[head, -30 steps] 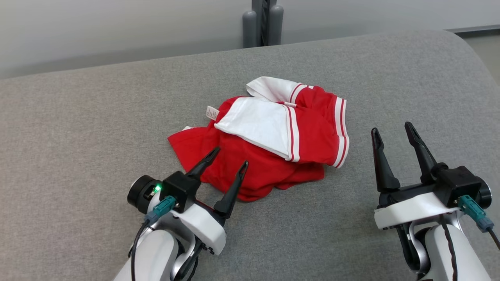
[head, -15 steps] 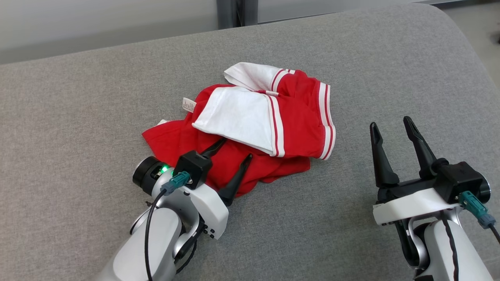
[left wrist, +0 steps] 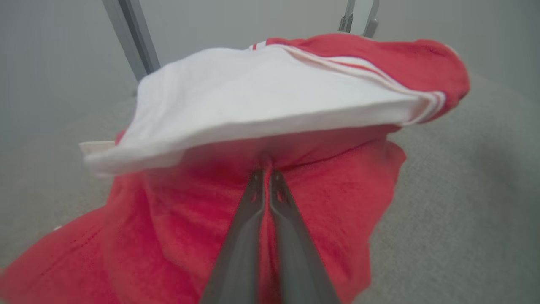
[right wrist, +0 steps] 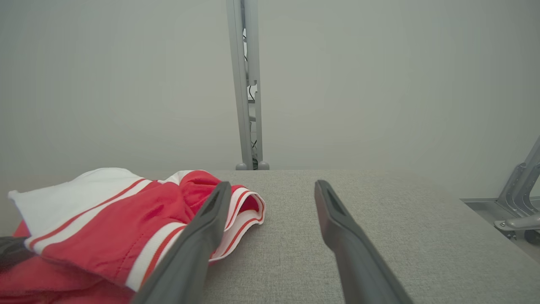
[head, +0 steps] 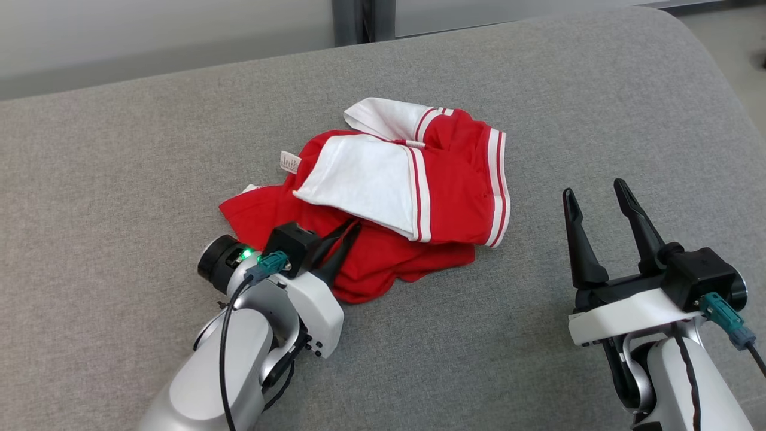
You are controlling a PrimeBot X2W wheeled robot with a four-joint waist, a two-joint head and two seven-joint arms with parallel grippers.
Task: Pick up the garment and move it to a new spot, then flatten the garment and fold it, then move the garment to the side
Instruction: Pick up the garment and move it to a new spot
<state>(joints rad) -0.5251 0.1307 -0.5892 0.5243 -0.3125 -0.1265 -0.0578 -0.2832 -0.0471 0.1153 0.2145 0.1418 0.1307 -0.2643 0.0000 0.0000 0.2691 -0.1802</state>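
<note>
Now | garment [head: 455, 197] on grey pad [head: 119, 179] | white flap [head: 359, 179] over left jaws | post [head: 357, 21] behind

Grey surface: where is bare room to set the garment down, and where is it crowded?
Wide bare surface left of the garment; a narrower strip between garment and open right claw. Crowded at the garment's near edge, where the left claw pinches it.

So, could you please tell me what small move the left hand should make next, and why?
Probably lift the left hand a little: it is shut on a red fold of the garment, which lies crumpled on the grey surface, and the right hand stands open beside it.
</note>
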